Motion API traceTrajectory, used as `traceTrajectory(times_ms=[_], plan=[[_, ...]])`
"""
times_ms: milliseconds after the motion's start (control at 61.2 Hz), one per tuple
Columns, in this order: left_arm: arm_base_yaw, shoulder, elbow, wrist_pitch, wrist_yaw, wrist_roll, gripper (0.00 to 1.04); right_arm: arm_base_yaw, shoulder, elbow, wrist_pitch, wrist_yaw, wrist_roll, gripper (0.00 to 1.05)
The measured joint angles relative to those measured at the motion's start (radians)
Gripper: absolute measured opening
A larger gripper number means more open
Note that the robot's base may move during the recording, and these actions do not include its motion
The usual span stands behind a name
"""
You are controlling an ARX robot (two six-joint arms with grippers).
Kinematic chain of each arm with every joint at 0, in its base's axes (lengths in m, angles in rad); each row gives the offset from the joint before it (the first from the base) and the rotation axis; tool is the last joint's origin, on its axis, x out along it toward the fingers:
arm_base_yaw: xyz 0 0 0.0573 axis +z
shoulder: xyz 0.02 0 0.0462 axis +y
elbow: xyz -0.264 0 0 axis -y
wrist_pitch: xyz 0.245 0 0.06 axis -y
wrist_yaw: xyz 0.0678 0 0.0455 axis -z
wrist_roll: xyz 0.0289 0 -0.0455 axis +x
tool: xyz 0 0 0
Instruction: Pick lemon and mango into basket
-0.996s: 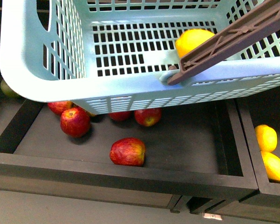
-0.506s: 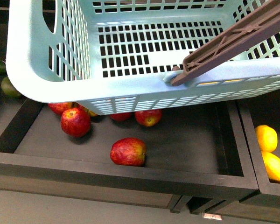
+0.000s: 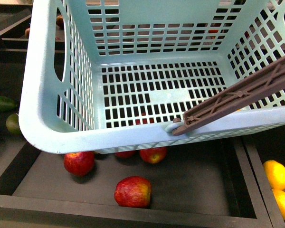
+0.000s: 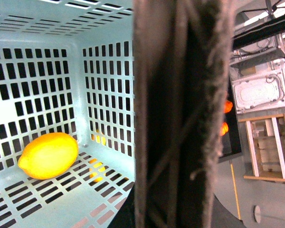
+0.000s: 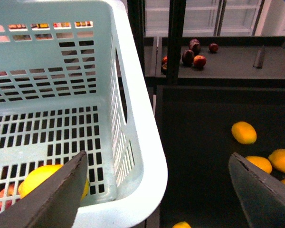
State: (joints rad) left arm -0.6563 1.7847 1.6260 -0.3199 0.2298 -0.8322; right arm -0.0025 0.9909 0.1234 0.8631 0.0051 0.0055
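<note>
The light turquoise basket [image 3: 147, 135] hangs above the black crates and fills most of the front view. Its brown ribbed handle [image 3: 242, 97] crosses the right side. My left gripper [image 4: 178, 213] is shut on that handle [image 4: 180, 114]. One yellow lemon [image 4: 48, 155] lies on the basket's slotted floor; it also shows in the right wrist view [image 5: 42, 176], partly behind a finger. It is hidden in the front view. My right gripper [image 5: 156, 199] is open and empty over the basket's corner rim [image 5: 147, 156]. Green mangoes [image 3: 1, 103] lie at the far left.
Red apples [image 3: 132, 191] lie in the black crate [image 3: 190, 175] under the basket. More lemons [image 3: 276, 174] lie in the crate to the right, and show in the right wrist view [image 5: 243, 132]. Dark fruits [image 5: 194, 52] sit on a shelf behind.
The front view has tilted up, so the basket sits lower in it, showing more of its floor. The lemon, seen by the handle a second ago, has slipped out of the front view.
</note>
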Motion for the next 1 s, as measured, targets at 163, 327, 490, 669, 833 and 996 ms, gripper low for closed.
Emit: traceTrajectory(times_ms=[163,327,490,669,833,996], plan=[[-0.013,-0.001,0.0,0.0,0.025,-0.008,0.05,0.0,-0.002,-0.002,0.0,-0.002,0.0,0.96],[-0.005,-0.003,0.0,0.0,0.004,-0.002,0.05,0.0,-0.002,-0.002,-0.001,-0.002,0.0,0.96],[0.002,-0.003,0.0,0.0,-0.005,-0.002,0.05,0.0,-0.003,-0.003,-0.001,-0.003,0.0,0.96],[0.003,-0.003,-0.002,0.0,-0.002,0.002,0.05,0.001,-0.003,-0.004,-0.001,-0.005,0.0,0.96],[0.002,-0.003,-0.003,0.0,0.006,-0.003,0.05,0.001,-0.003,-0.004,-0.001,-0.005,0.0,0.96],[0.002,-0.003,-0.003,0.0,0.002,-0.001,0.05,0.001,-0.003,-0.004,-0.001,-0.005,0.0,0.96]])
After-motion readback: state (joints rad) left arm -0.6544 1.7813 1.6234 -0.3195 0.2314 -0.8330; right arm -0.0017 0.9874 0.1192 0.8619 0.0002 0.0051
